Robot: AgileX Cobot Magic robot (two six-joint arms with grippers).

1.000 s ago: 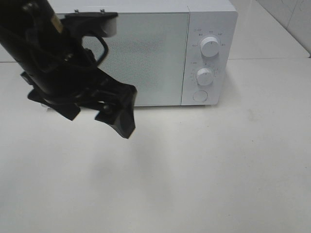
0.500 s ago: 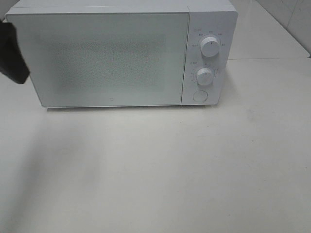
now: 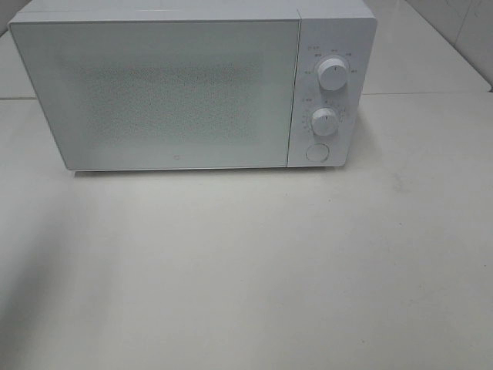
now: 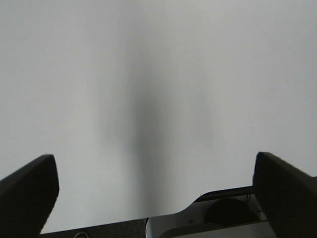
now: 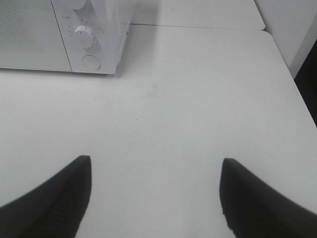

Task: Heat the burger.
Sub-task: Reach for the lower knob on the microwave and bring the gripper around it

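Note:
The burger shows in no view. A white microwave (image 3: 177,89) stands at the back of the white table with its door shut; it has two knobs (image 3: 332,75) and a round button (image 3: 316,152) on its right panel. It also shows in the right wrist view (image 5: 59,34). Neither arm shows in the exterior high view. My left gripper (image 4: 153,183) is open and empty over bare white table. My right gripper (image 5: 156,191) is open and empty above the table, to the right of the microwave.
The white table (image 3: 254,270) stretches in front of the microwave. Its right edge (image 5: 290,74) shows in the right wrist view, with a dark gap and a pale wall beyond it.
The left arm, which stood in front of the microwave door a second ago, has drawn away to the left and left the exterior high view.

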